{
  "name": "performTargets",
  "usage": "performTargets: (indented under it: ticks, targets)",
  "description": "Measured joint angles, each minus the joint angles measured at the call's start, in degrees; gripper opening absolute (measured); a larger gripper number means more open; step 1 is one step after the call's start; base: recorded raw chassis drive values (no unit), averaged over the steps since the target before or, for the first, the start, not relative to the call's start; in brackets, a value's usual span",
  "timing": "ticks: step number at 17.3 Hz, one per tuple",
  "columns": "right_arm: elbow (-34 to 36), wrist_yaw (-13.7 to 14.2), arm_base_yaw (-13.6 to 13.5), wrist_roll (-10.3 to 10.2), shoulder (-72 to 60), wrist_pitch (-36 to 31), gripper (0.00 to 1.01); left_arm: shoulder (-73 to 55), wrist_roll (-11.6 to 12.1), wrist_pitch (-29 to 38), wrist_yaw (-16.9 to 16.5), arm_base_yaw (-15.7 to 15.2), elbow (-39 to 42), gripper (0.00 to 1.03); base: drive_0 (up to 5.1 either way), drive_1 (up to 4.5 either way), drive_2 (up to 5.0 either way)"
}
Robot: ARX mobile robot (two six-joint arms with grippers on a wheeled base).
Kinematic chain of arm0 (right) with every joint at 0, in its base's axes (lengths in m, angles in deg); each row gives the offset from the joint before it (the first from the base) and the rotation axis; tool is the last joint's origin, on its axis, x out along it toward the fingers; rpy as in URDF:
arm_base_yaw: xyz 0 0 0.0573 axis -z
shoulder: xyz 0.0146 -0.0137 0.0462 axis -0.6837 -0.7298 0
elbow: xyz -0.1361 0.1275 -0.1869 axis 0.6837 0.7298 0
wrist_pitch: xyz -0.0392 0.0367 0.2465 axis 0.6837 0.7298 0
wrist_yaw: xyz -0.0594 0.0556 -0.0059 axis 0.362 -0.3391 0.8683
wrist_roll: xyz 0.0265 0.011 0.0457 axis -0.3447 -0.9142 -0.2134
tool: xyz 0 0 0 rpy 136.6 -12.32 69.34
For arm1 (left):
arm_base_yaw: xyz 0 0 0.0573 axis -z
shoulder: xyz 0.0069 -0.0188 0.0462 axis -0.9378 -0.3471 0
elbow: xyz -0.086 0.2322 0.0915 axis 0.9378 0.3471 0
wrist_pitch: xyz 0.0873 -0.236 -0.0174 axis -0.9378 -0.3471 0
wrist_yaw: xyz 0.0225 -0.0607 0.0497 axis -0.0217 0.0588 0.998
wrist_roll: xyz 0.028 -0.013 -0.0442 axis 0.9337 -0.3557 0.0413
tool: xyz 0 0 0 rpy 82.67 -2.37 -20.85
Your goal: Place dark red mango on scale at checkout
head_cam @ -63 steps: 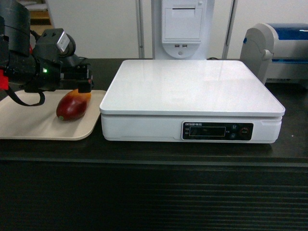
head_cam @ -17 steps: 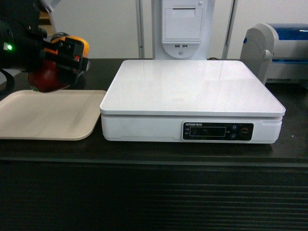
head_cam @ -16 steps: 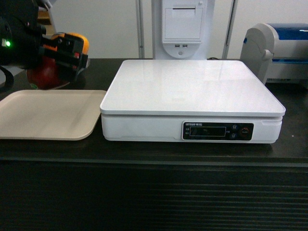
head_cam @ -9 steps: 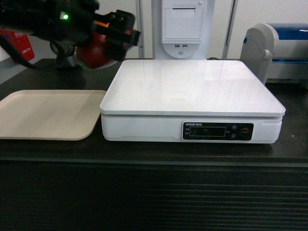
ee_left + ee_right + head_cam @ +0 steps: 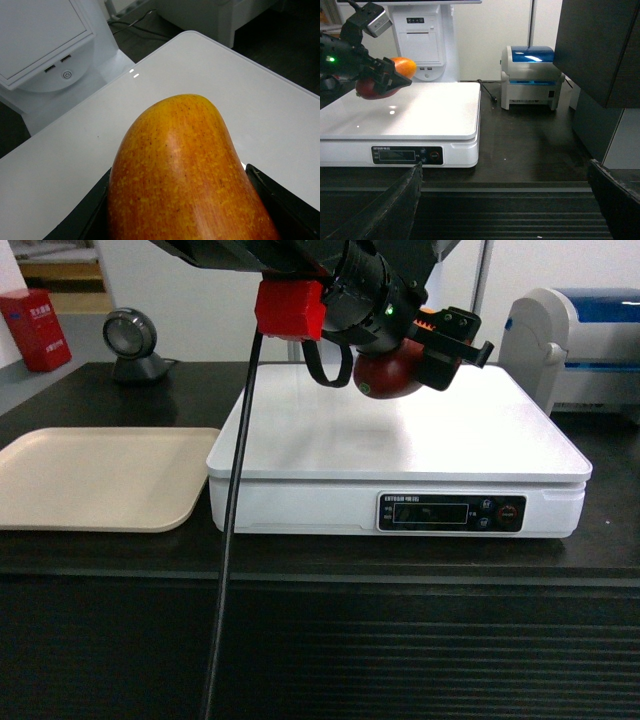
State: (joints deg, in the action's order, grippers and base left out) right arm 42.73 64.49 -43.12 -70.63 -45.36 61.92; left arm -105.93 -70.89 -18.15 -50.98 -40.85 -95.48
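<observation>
The dark red mango (image 5: 388, 372) hangs over the rear middle of the scale (image 5: 400, 435), a white flat platform on the black checkout (image 5: 320, 565). My left gripper (image 5: 452, 348) has reached across from the left and is shut on the mango. In the left wrist view the fruit's yellow-orange end (image 5: 182, 170) fills the frame between two black fingers (image 5: 277, 200), with the white platform (image 5: 250, 90) below. The right wrist view shows the mango (image 5: 374, 88) raised above the scale (image 5: 420, 110). My right gripper (image 5: 505, 200) stands open and holds nothing, low in front of the counter's ribbed panel.
A beige tray (image 5: 100, 475) lies left of the scale. A white receipt terminal (image 5: 45, 45) stands behind the scale. At the back right sits a blue-topped printer (image 5: 580, 340), and at the back left a round scanner (image 5: 135, 340). A dark cabinet (image 5: 600, 50) rises at the right.
My left gripper lifted the mango off the beige tray and carried it up and to the right; it now hangs over the scale's platform. The tray now holds nothing.
</observation>
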Motion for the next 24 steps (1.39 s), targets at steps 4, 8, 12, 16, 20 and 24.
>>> performTargets:
  ticks: [4,8,12,16,20,24]
  targets:
    - [0.0,0.0,0.0,0.0,0.0,0.0,0.98,-8.6,-0.5,-6.2,0.5,-0.7,-11.8,0.69,0.0,0.00,0.0]
    - [0.0,0.0,0.0,0.0,0.0,0.0,0.98,-9.8,0.5,-7.8,1.1,-0.3,-13.5,0.69,0.0,0.00,0.0]
    - [0.0,0.0,0.0,0.0,0.0,0.0,0.98,-11.4,1.9,-9.1,1.7,0.5,-13.5,0.69,0.0,0.00,0.0]
    - [0.0,0.0,0.0,0.0,0.0,0.0,0.98,-11.4,2.3,-9.3,1.8,0.5,-13.5,1.00,0.0,0.00,0.0]
    - [0.0,0.0,0.0,0.0,0.0,0.0,0.98,-11.4,2.3,-8.1,1.7,0.5,-13.5,0.98,0.0,0.00,0.0]
    - [0.0,0.0,0.0,0.0,0.0,0.0,0.98,-9.8,2.5,-5.8,2.2,0.3,-11.2,0.98,0.0,0.00,0.0]
